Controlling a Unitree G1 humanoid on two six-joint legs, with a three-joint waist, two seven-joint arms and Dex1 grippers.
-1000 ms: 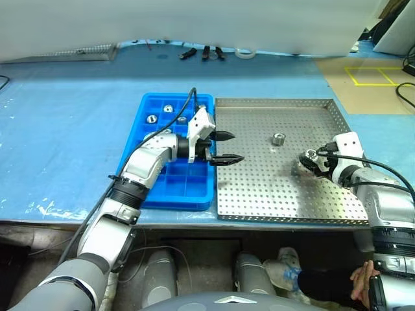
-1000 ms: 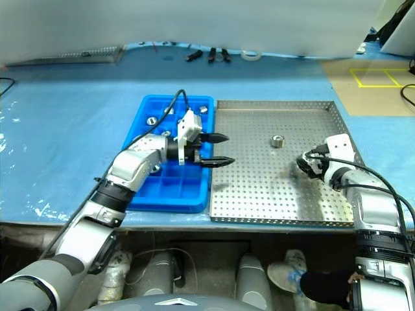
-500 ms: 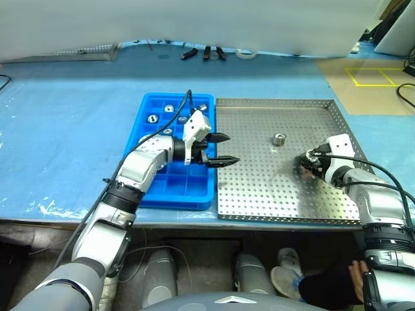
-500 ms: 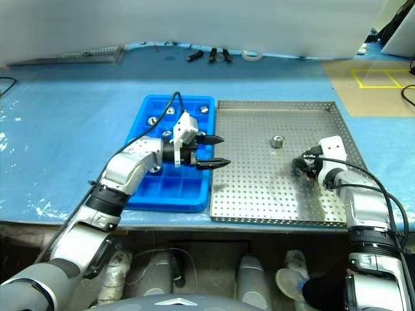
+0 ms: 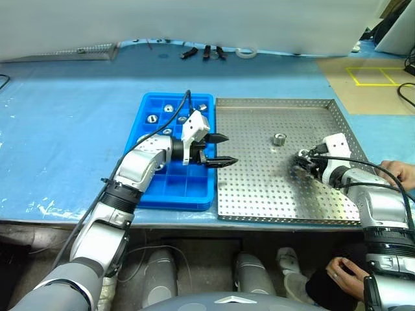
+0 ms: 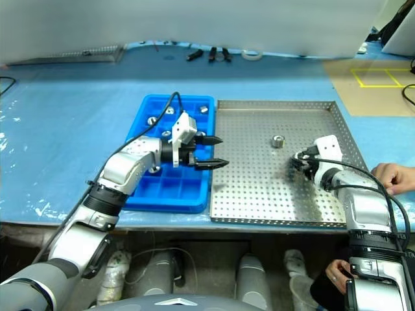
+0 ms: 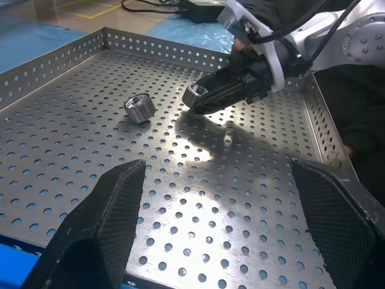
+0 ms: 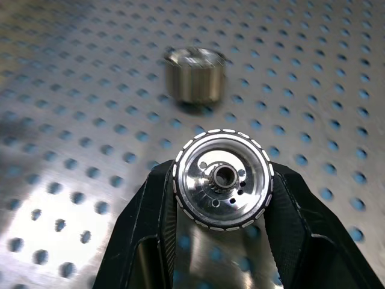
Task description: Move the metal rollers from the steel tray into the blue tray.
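Note:
My right gripper point(image 5: 302, 159) is shut on one of the metal rollers point(image 8: 222, 178), which it holds just above the steel tray point(image 5: 272, 194) near its right side; the black fingers point(image 8: 151, 208) clamp the roller's rim. Another roller point(image 5: 279, 138) lies loose on the steel tray a little farther back, toward the middle. The blue tray point(image 5: 170, 189) sits against the steel tray's left side, with several rollers point(image 5: 152, 118) in its far compartments. My left gripper point(image 5: 222, 149) hovers open and empty over the seam between the two trays, pointing right.
A person's hand point(image 5: 399, 172) rests on the table just right of the steel tray. Small black tools point(image 5: 204, 52) and a tape roll point(image 5: 245, 52) lie at the table's far edge, and a grey perforated strip point(image 5: 71, 53) at the far left.
My right gripper has shut on a roller and moved left. A person's hand has come in at the right. The left arm has kept still.

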